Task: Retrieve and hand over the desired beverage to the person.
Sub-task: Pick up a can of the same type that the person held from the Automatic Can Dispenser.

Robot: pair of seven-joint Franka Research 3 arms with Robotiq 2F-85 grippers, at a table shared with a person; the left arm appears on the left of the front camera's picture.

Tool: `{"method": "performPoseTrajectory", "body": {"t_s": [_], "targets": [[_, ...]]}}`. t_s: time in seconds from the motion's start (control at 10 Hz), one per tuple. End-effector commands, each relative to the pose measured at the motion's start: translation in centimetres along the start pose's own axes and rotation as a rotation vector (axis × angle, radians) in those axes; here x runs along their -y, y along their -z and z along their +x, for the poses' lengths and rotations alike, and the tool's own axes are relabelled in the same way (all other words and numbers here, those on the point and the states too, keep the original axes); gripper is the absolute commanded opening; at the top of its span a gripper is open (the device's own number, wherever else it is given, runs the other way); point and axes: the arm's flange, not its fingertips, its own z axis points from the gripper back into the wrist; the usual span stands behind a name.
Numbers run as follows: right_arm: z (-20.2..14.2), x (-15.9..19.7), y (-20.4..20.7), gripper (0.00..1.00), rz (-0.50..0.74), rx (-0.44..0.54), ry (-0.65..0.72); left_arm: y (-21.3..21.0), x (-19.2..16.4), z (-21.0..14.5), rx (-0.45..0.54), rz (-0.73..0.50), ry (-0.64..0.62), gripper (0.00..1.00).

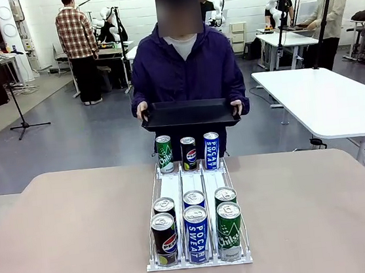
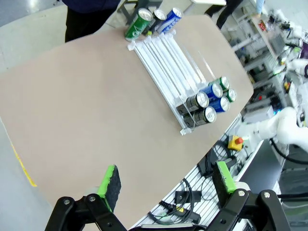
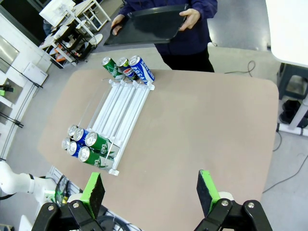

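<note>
Across the table stands the person [image 1: 185, 70] in a dark purple jacket, holding a black tray [image 1: 190, 114] level in both hands. On a white slide rack [image 1: 191, 181] the beverage cans sit in three lanes: a green can [image 1: 165, 153], a Pepsi [image 1: 188, 153] and a blue Pocari Sweat [image 1: 212, 150] at the far end, and two rows of the same kinds [image 1: 197, 233] at the near end. Nothing shows which one is desired. My left gripper [image 2: 167, 180] hangs open high above the table, off the rack [image 2: 163, 62]. My right gripper [image 3: 150, 192] is open too, high and off to the side of the rack [image 3: 122, 113].
The tan table [image 1: 69, 241] has bare room on both sides of the rack. A white table [image 1: 326, 97] stands at the back right. Other people and a tripod [image 1: 16, 96] are far behind.
</note>
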Motion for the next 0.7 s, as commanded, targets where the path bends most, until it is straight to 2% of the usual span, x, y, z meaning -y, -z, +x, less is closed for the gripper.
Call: {"method": "performPoseTrajectory", "body": {"t_s": [0.0,0.1,0.3,0.5,0.6], "targets": [[0.2,0.1,0.1,1.00,0.028,0.011,-0.012,4.9,5.5,3.5,-0.250,0.101,0.064,1.00],[0.2,0.1,0.1,1.00,0.028,0.011,-0.012,9.4,9.8,5.6,-0.405,0.106,0.087,1.00],[0.2,0.1,0.1,1.00,0.028,0.011,-0.012,17.2,15.9,7.4,-0.506,0.267,-0.039,1.00],[0.2,0.1,0.1,1.00,0.028,0.011,-0.012,24.9,20.7,6.4,-0.530,0.500,-0.157,1.00],[0.2,0.1,0.1,1.00,0.028,0.011,-0.012,27.7,22.2,5.6,-0.509,0.547,-0.201,1.00]]}}
